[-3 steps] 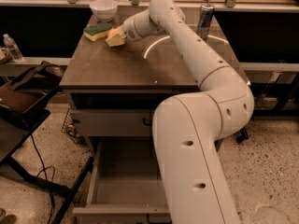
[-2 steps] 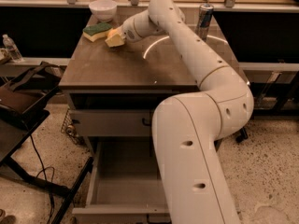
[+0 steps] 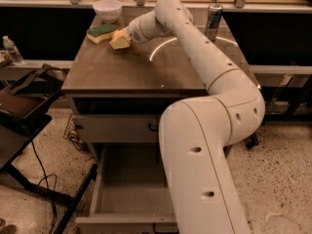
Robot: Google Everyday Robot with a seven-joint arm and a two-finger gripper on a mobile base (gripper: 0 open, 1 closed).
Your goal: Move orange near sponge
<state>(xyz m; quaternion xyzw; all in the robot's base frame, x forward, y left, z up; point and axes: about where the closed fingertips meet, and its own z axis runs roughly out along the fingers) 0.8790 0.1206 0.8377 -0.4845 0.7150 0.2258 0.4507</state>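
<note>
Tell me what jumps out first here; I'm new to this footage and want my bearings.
The big white arm fills the middle and right, reaching to the far left corner of the table. There its gripper sits close beside the sponge, a white bowl just behind. Below, a drawer hangs open.

Gripper (image 3: 120,39) sat low over far-left part of tabletop (image 3: 122,72), just right of sponge (image 3: 101,32), close beside it; contact w/ sponge couldn't be told. Sponge lay flat on tabletop near far-left corner. Bowl (image 3: 107,9) stood behind sponge at back edge. Can (image 3: 213,16) stood upright at far-right corner, well apart from sponge & gripper. Arm (image 3: 204,57) reached across tabletop from front-right to gripper. Under tabletop: shut drawer (image 3: 114,128), and below it a lower drawer (image 3: 129,189) pulled out toward cam. Left of table: water bottle (image 3: 12,50) upright on a ledge, and a bag (image 3: 22,101) on a side stand nearer cam.
</note>
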